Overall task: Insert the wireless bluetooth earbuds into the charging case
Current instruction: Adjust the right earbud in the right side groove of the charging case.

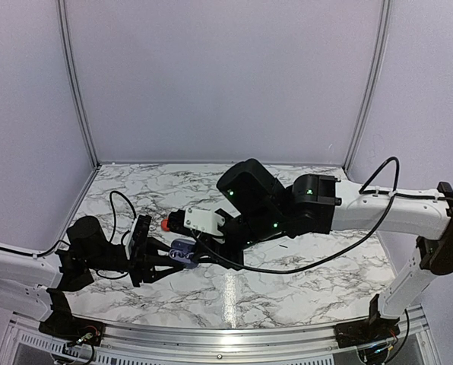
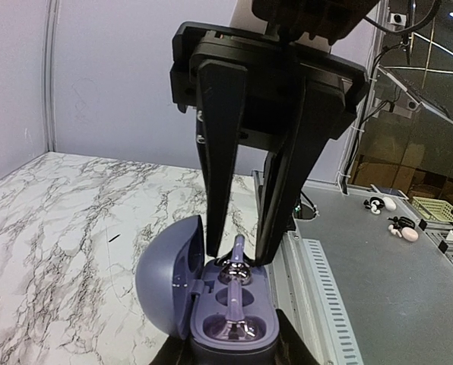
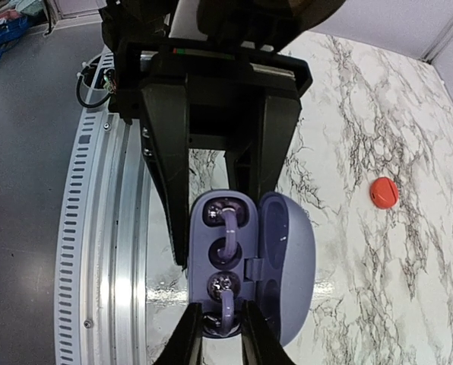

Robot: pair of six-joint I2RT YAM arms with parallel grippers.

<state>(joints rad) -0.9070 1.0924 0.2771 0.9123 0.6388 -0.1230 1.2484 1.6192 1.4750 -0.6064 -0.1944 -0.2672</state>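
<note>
The purple charging case (image 2: 234, 304) has its lid swung open (image 2: 166, 277). My left gripper (image 2: 232, 348) is shut on its base and holds it well above the marble. Two glossy purple earbuds lie in the case. One (image 2: 238, 325) sits in the well nearer the left wrist. The other (image 2: 240, 268) has its stem sticking up between the fingers of my right gripper (image 2: 239, 257). In the right wrist view the right gripper (image 3: 223, 338) straddles that earbud (image 3: 227, 300) with a thin gap on each side, open. From above, both grippers meet at the case (image 1: 183, 251).
A small red round object (image 3: 384, 192) lies on the marble beyond the case, and shows from above too (image 1: 166, 224). A ribbed metal rail (image 3: 97, 228) runs along the table's near edge. A black cable (image 1: 287, 266) hangs from my right arm above the tabletop.
</note>
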